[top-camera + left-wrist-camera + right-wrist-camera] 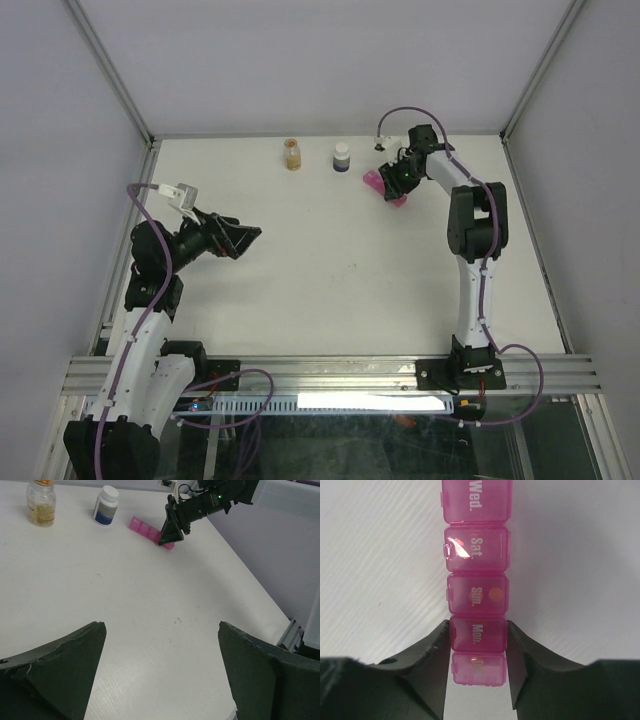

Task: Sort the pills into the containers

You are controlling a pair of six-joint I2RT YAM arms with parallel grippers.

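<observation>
The pink pill organiser (476, 580) lay flat on the white table (330, 270), directly between the fingers of the right claw (478, 630). The fingers (427, 655) flanked the compartment marked "Mon." and touched both long sides of the strip, so the claw was closed part-way and gripping the organiser across its width. The "Tue." compartment sat back inside the jaws. "Sun.", "Sat." and "Wed." ran on past the fingertips, all lids down. A round orange spot (494, 594) showed through the "Sun." lid.

The right arm was reached out to the far part of the table, elbow raised, forearm angled leftward, wrist tipped down onto the strip.

To the left of the right claw stood a dark white-capped bottle (342, 158), near it. Farther left again stood a small clear bottle (292, 155) holding the pills (42, 512) as an orange-brown mass. Both bottles stood upright, apart from each other and from the organiser.

The left claw (161, 627) was spread wide with nothing between its fingers. It was held above bare table, well apart from every item. The left arm was folded near its own side, with the claw aimed towards the table's far right, where the right claw worked.
</observation>
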